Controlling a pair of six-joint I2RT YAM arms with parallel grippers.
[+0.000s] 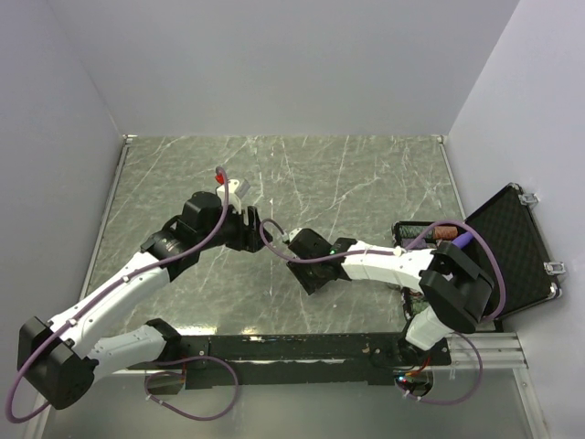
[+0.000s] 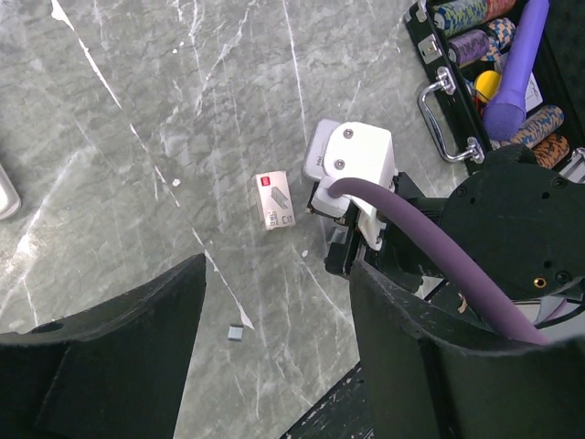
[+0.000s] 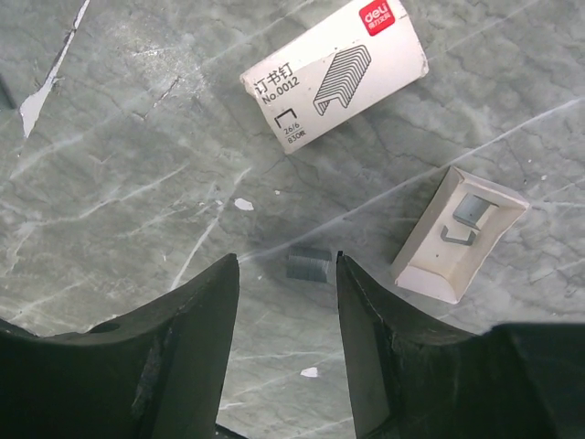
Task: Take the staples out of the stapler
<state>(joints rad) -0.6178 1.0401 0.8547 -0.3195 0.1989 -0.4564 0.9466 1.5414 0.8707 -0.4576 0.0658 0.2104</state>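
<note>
The stapler is only partly in view. A short grey strip of staples (image 3: 307, 265) lies on the marble table just ahead of my right gripper (image 3: 286, 260), in line with the gap between its fingers. That gripper is open and holds nothing. Another small block of staples (image 2: 237, 334) lies on the table below my left gripper (image 2: 279, 265), which is also open and empty. In the top view the left gripper (image 1: 249, 230) and right gripper (image 1: 292, 240) meet near the table's middle.
A white staple box (image 3: 334, 73) (image 2: 274, 201) lies beyond the strip, with its beige open tray (image 3: 460, 235) to the right. An open black case (image 1: 512, 247) holding chips (image 2: 475, 41) sits at the right edge. The whitish rounded stapler (image 2: 5, 192) is cut off at the frame edge.
</note>
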